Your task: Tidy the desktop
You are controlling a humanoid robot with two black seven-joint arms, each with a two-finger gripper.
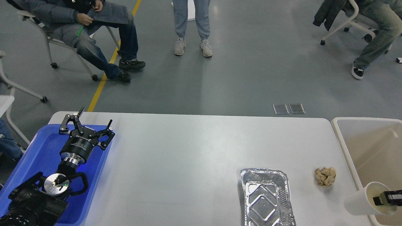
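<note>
The white-grey desktop (188,163) holds an empty foil tray (267,197) at the front right and a crumpled brown paper ball (325,176) to its right. My right gripper (388,198) comes in at the bottom right edge, mostly out of view. It grips the rim of a white paper cup (361,201), one finger inside the mouth. The cup lies tilted on its side over the desk's right edge, by the bin rim. My left gripper (95,115) is open and empty above the far corner of the blue tray (34,150).
A beige bin with a white rim (345,153) stands against the desk's right end. People sit on chairs (345,18) and stand on the grey floor beyond the far edge.
</note>
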